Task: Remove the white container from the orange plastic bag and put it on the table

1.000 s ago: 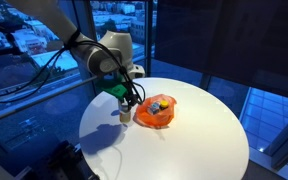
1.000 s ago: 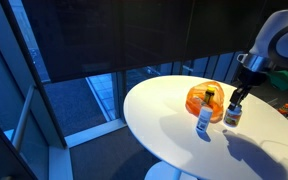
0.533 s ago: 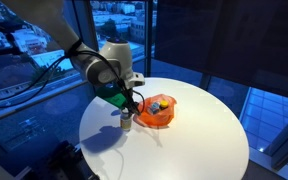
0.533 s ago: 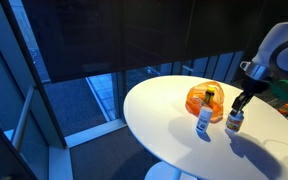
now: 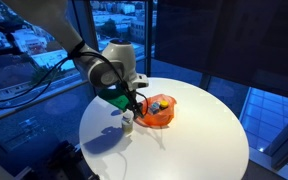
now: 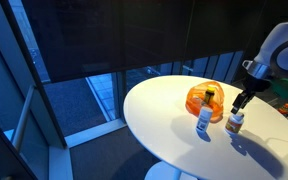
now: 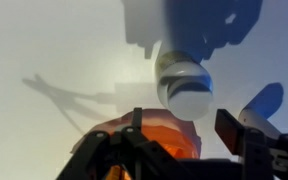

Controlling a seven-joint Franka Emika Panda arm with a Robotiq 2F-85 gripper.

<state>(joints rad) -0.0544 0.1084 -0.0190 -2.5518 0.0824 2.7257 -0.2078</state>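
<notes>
- The round white table (image 5: pixel 196 142) fills the middle of both exterior views (image 6: pixel 174 142). In the wrist view its pale top (image 7: pixel 54 50) carries the gripper's shadow.
- The arm (image 5: pixel 89 62) reaches in from the far left in an exterior view. In an exterior view it comes in from the right edge (image 6: pixel 280 42).
- The orange bag (image 5: pixel 154 119) sits crumpled on the table, its mouth open upward with something bluish inside. In an exterior view it is on the far side of the table (image 6: pixel 193 98). In the wrist view its rim shows along the bottom edge (image 7: pixel 160 141).
- The gripper (image 5: pixel 130 108) points down, just above the container (image 5: pixel 127 123) and just left of the bag.
- In an exterior view the gripper (image 6: pixel 240 106) hangs to the right of the bag.
- A white bottle (image 6: pixel 204 122) with a white top stands on the table on the near side of the bag.
- The container (image 6: pixel 233 122) stands upright on the table, outside the bag, to the right of the bottle.
- In the wrist view the container (image 7: pixel 184 85) is a white cylinder seen from above, beyond the bag's rim.
- The fingers (image 7: pixel 246 135) are spread wide, one on either side of the container and clear of it. The gripper (image 7: pixel 180 113) is released and holds nothing.
</notes>
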